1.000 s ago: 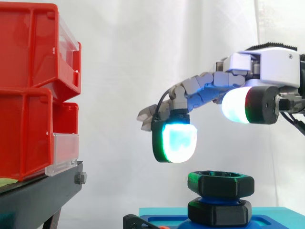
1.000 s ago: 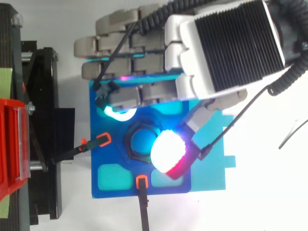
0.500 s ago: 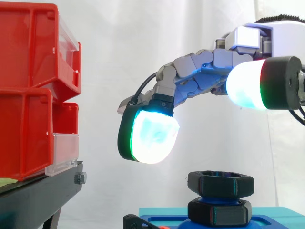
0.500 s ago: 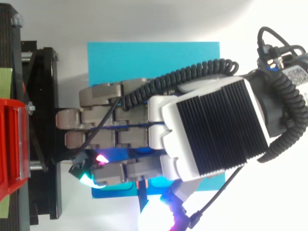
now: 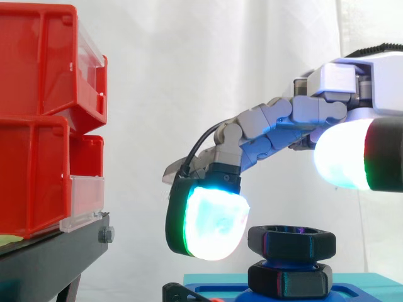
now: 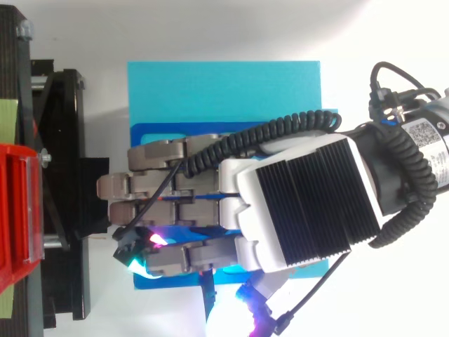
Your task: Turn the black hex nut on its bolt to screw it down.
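Robot hand (image 5: 283, 123) is hanging over the fixture with its fingers loosely bent and nothing in its grip. One glowing white-cyan fingertip (image 5: 211, 223) hangs low, just left of the black hex nut (image 5: 291, 242) and at about the nut's height. From the side I can't tell whether it's actually touching. The thumb pad (image 5: 343, 154) sits higher than the nut and off to the right. The nut is up near the top of its blue bolt (image 5: 280, 259), with a gap down to a second black hex piece (image 5: 289, 280) that sits on the blue plate (image 6: 224, 91). From above, the hand (image 6: 302, 200) covers the nut completely, and its fingers reach past the plate's left edge over the black stand (image 6: 63, 175). Room-wise, the upper part of the plate in the top view is bare, the white table (image 6: 393, 56) is open on the right, and the side view shows open air between the stand and the plate. Red bins (image 5: 38, 119) are stacked on the stand, well apart from the nut. As for writing, there's a small white sticker (image 6: 429, 133) on the wrist, print too small to read.
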`<state>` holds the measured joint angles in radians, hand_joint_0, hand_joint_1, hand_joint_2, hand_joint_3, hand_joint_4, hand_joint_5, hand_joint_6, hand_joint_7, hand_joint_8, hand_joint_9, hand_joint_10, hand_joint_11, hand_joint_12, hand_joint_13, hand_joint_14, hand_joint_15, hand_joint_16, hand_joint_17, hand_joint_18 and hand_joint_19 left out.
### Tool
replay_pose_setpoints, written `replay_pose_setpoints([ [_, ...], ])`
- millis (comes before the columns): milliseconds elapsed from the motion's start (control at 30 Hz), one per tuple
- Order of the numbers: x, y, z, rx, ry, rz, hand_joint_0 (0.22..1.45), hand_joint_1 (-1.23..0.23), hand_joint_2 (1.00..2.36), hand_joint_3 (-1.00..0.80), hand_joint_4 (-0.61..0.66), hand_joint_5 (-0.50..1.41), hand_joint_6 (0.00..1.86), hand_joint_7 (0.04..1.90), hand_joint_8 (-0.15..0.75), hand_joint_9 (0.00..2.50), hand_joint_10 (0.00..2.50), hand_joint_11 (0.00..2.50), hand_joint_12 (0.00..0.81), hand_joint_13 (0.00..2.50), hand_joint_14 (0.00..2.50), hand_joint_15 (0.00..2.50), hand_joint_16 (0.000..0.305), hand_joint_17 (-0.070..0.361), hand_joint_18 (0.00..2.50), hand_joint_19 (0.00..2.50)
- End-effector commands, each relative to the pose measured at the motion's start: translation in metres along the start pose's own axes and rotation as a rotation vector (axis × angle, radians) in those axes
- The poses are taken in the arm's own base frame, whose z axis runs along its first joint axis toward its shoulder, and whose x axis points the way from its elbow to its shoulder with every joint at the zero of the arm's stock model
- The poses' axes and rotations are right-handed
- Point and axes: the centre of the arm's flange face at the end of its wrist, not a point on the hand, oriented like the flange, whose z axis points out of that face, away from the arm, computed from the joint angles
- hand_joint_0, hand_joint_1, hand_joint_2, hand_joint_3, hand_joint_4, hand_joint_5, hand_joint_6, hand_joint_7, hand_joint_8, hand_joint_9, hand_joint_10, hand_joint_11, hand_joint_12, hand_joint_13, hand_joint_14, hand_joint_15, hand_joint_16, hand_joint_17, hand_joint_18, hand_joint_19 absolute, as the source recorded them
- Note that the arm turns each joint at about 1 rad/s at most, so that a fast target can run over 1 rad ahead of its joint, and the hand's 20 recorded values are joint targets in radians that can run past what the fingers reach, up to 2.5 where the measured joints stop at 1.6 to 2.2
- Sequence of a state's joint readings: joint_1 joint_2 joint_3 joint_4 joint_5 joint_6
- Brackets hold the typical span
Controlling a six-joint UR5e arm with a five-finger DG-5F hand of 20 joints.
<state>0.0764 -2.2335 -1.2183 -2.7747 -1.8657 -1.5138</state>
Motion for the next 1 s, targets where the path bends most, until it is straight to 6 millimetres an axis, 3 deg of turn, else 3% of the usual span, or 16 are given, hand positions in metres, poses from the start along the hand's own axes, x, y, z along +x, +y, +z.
replay_pose_setpoints([
  [0, 0.001, -0.002, -0.002, 0.004, 0.009, 0.001, 0.48, -0.14, 1.0, -0.5, 0.25, -0.04, 0.51, 0.97, 0.251, 0.52, 0.0, 0.0, 0.343, 0.35, 0.0, 0.0, 0.054, 0.122, 0.28, 0.45],
  [567, 0.002, -0.016, -0.012, 0.01, 0.028, -0.02, 0.48, -0.15, 1.0, -0.5, 0.16, -0.01, 0.51, 1.21, 0.263, 0.54, 0.0, 0.0, 0.347, 0.36, 0.0, 0.0, 0.054, 0.121, 0.28, 0.46],
  [967, 0.0, -0.032, -0.021, 0.007, 0.018, -0.028, 0.48, -0.14, 1.0, -0.5, 0.16, 0.0, 0.51, 1.24, 0.269, 0.59, 0.0, 0.0, 0.347, 0.37, 0.0, 0.0, 0.054, 0.121, 0.29, 0.47],
])
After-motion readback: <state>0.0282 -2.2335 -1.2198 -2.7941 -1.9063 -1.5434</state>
